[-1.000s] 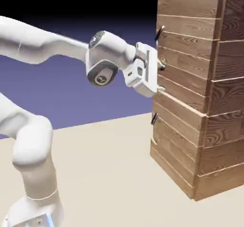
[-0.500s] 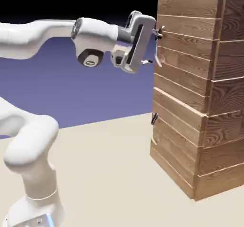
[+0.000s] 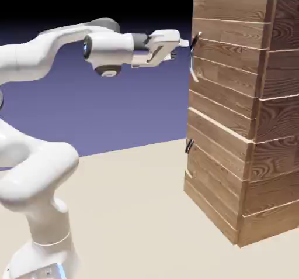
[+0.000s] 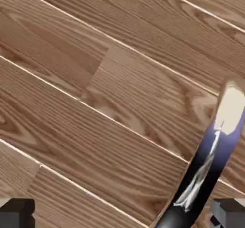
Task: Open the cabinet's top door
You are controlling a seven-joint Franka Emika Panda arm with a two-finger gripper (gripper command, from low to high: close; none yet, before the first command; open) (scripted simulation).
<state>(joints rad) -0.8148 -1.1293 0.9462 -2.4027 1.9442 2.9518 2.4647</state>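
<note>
1. Exterior view: the gripper (image 3: 185,41) reaches level toward the cabinet (image 3: 245,114), its tip at the upper end of the top door (image 3: 225,79)'s bar handle (image 3: 193,58); the jaws' gap is hidden here.
2. Hand view: jaws apart, grey fingertips (image 4: 17,212) at both corners; door planks fill the frame, with the handle (image 4: 210,165) just inside the right-hand fingertip.

You've got the tall brown wood-plank cabinet (image 3: 245,114) upright on the table; its larger top door (image 3: 219,73) sits shut, slim curved bar handle (image 3: 193,58) at the door's upper left edge.
</note>
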